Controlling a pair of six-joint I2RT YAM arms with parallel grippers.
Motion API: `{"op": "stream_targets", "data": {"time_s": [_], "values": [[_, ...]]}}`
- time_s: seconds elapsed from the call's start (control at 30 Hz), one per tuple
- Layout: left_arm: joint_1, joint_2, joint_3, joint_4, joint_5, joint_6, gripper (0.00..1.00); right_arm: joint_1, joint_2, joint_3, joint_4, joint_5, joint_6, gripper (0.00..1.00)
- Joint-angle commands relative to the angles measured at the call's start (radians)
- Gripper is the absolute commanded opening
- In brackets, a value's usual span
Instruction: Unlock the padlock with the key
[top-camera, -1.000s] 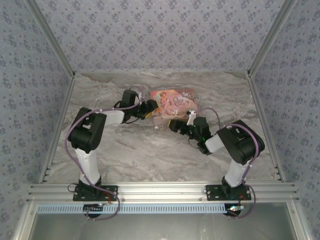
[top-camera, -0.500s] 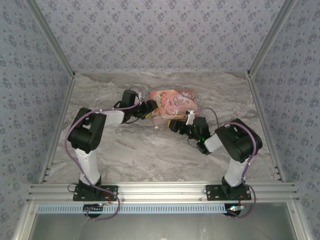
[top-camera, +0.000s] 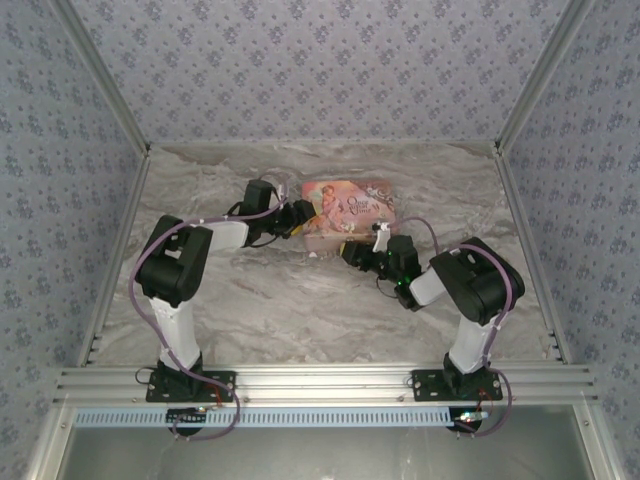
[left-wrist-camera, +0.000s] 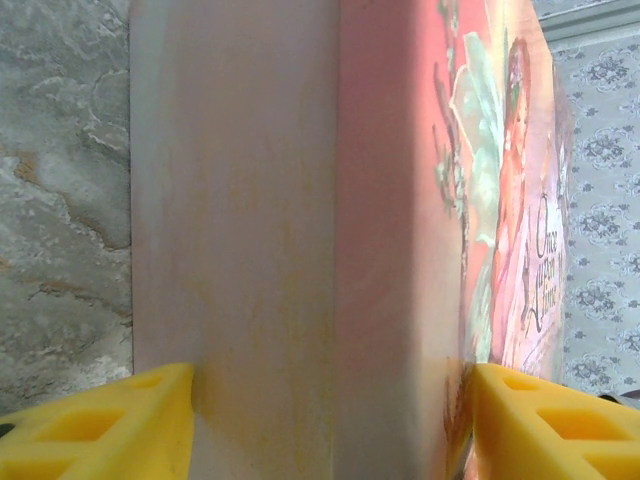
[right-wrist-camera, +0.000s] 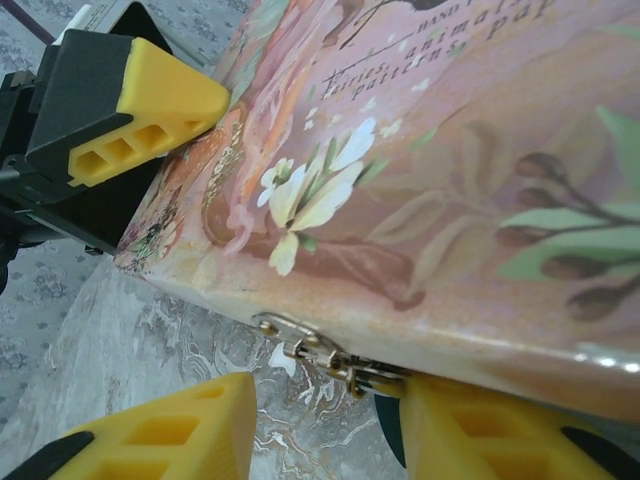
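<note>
Brace box (top-camera: 348, 205) at middle of surface (top-camera: 290, 300) with left gripper (left-wrist-camera: 330, 420), clamped across its end. Centre half-closed right gripper (right-wrist-camera: 325, 430), grip unclear, on padlock (right-wrist-camera: 389, 432) at front-edge clasp (right-wrist-camera: 320, 355); steady it, keyhole exposed, without tugging.

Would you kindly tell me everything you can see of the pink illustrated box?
The pink box is flat, rectangular and closed, seemingly paper-covered card: lid printed with a fairy, flowers and script, side walls plain pale pink. It sits lid-up on the marbled table. A small gold-coloured clasp hangs at its front edge, between the right claw's spread fingers. The left claw pinches its left end, one yellow finger on the lid.
</note>
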Motion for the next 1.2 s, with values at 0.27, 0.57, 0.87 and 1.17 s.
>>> {"op": "stream_targets", "data": {"time_s": [0.27, 0.57, 0.87, 1.17], "values": [[-0.026, 0.007, -0.038, -0.096, 0.008, 0.010, 0.66, -0.001, 0.000, 0.002, 0.134, -0.044, -0.012, 0.28], [-0.026, 0.008, -0.044, -0.094, 0.007, 0.010, 0.66, -0.001, -0.004, -0.012, 0.151, -0.048, -0.027, 0.24], [-0.025, 0.008, -0.046, -0.097, 0.003, 0.008, 0.65, -0.001, -0.010, -0.024, 0.147, -0.056, -0.070, 0.24], [-0.025, 0.006, -0.049, -0.100, -0.003, 0.008, 0.65, -0.001, -0.028, -0.050, 0.143, -0.043, -0.110, 0.21]]}}
